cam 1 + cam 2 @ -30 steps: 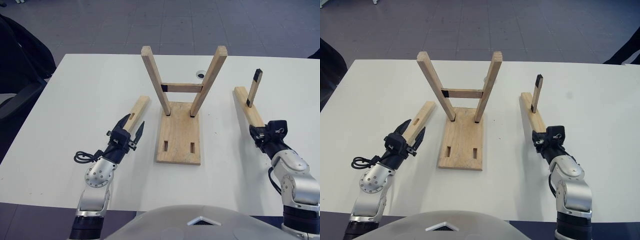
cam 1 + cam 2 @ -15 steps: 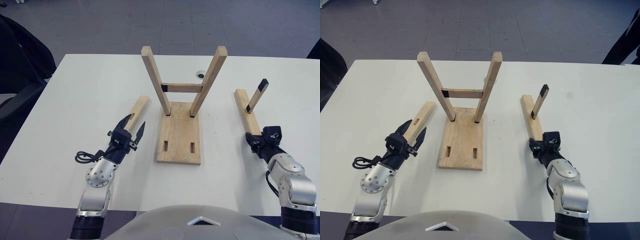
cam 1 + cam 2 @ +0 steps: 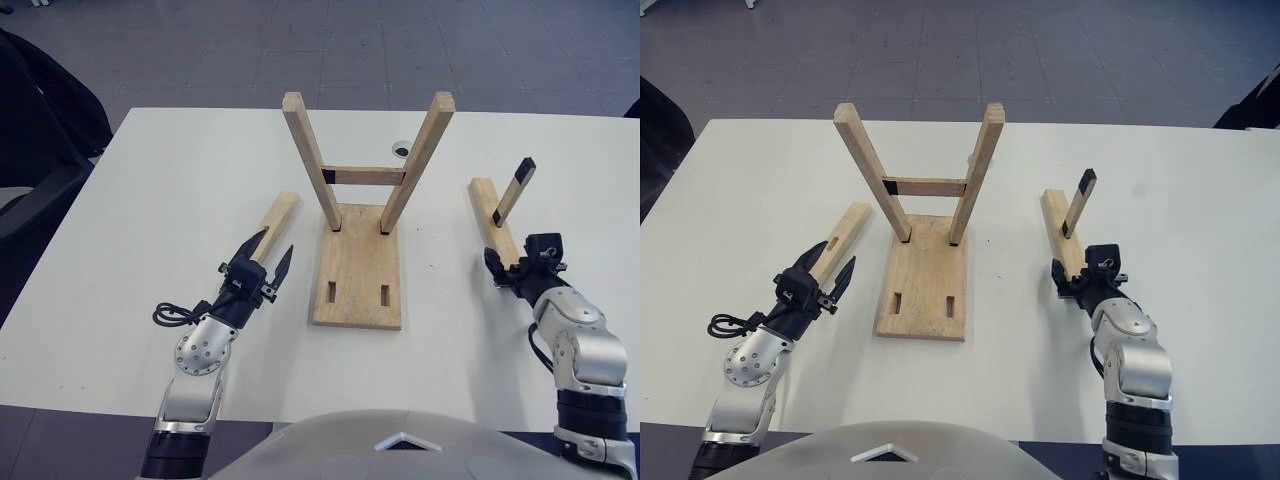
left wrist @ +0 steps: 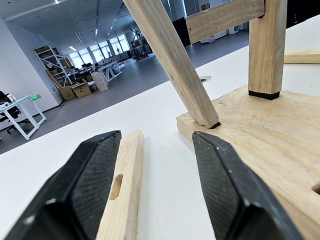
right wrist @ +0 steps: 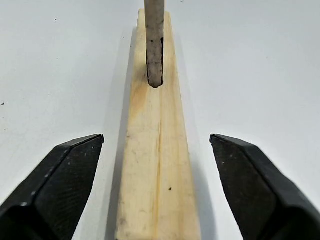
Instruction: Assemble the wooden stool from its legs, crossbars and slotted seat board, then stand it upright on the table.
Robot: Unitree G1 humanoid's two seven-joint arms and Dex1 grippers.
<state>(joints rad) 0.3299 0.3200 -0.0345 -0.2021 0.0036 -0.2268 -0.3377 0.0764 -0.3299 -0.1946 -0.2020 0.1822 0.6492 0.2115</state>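
Two legs stand slotted in the seat board (image 3: 355,290) mid-desk (image 3: 150,200). Right gripper (image 3: 520,262), jaws released, straddles the crossbar-bearing leg (image 3: 490,215). Left gripper (image 3: 272,243), jaws released, is apparently above the loose leg (image 3: 280,212). Next: clench, join the pieces.

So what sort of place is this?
Probably an open office or lab: a white table on grey tiled floor, with storage shelves, boxes and desks behind in the left wrist view.
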